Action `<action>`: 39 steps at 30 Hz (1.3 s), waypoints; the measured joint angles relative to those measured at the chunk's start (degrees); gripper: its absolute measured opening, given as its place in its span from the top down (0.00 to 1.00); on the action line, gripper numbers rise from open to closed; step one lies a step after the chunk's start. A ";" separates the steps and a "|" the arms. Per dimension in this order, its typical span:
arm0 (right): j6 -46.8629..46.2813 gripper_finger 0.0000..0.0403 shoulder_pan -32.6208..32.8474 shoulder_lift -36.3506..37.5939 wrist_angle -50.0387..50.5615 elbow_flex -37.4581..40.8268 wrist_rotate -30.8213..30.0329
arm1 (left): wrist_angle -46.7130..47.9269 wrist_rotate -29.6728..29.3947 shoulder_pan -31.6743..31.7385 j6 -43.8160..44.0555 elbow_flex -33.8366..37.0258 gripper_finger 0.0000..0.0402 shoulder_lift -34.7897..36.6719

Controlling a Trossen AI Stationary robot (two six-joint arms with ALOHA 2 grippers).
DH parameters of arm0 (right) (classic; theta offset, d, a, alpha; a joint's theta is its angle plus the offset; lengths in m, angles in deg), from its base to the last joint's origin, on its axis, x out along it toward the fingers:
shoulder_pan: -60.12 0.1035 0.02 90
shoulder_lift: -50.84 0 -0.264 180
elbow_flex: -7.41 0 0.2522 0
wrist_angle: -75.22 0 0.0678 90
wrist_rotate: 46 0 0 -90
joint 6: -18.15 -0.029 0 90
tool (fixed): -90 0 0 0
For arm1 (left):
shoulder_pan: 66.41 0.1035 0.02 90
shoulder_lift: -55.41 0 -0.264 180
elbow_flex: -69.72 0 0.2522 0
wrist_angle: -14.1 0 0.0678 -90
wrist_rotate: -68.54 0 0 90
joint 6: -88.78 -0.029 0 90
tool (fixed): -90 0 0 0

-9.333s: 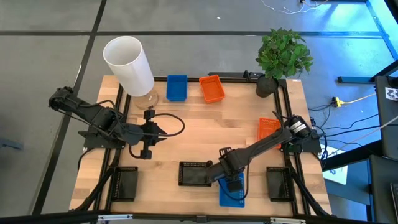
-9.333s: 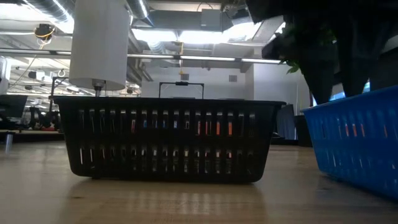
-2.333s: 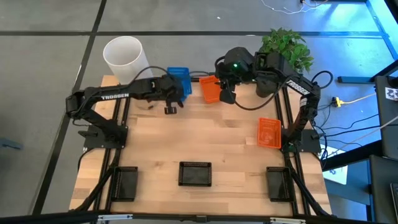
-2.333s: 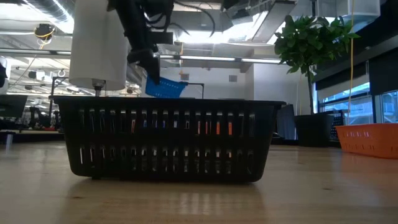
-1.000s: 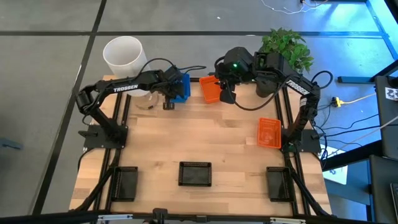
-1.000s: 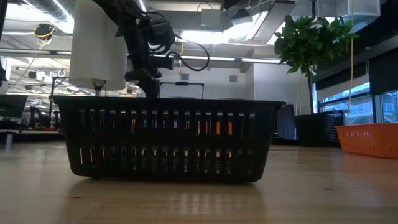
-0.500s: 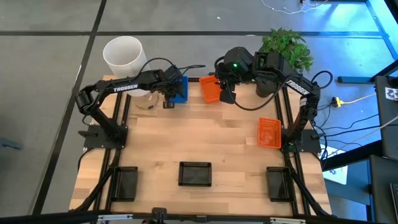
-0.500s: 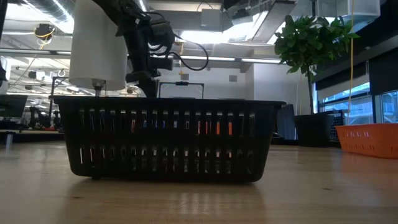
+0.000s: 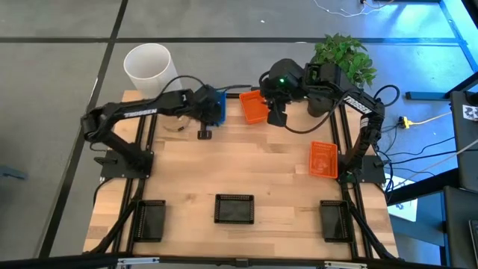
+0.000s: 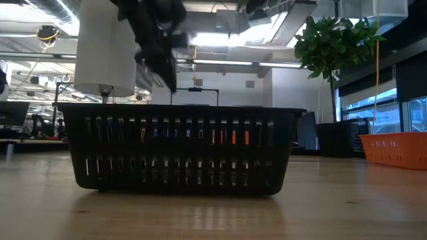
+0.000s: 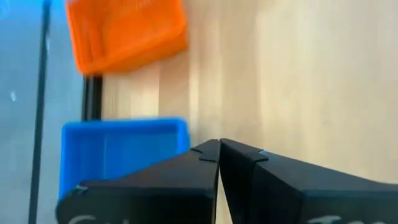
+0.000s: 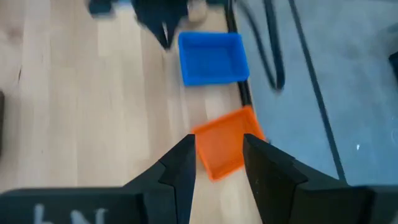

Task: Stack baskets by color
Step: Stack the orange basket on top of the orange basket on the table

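While both arms reach over the far edge of the table (image 9: pixel 246 164), I record the items from largest down. A white cylinder (image 9: pixel 148 67) stands at the far left corner and a potted plant (image 9: pixel 340 66) at the far right corner. One black basket (image 9: pixel 234 208) sits at the middle of the near edge. An orange basket (image 9: pixel 323 159) lies along the right edge. At the far edge, a blue basket (image 9: pixel 214 105) and a second orange basket (image 9: pixel 254 107) lie side by side, apart. My left gripper (image 9: pixel 204 127) hangs beside the blue basket with fingers pressed together, grasping nothing. My right gripper (image 9: pixel 275 113) hovers by the second orange basket, fingers parted and empty.
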 joint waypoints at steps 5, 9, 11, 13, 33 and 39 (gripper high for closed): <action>-5.82 0.73 1.31 0.00 8.20 0.00 3.38 | 0.95 0.03 -7.48 4.92 0.00 1.00 6.30; -12.41 0.87 3.85 0.00 8.20 0.00 5.86 | 2.70 -0.50 -12.95 10.81 0.00 1.00 10.00; -16.46 0.95 5.31 0.00 8.20 0.00 6.40 | 4.55 -2.15 -15.69 13.97 0.00 1.00 11.26; -21.18 0.98 6.86 0.04 8.20 0.00 6.30 | 5.99 -5.03 -18.52 16.50 0.01 1.00 12.77; -73.46 1.00 21.02 21.35 8.37 32.00 -3.14 | 14.14 -19.43 -34.73 29.46 -0.02 1.00 18.75; -77.63 1.00 20.20 22.71 8.22 43.71 1.96 | 13.97 -19.81 -34.54 29.46 -0.02 1.00 18.80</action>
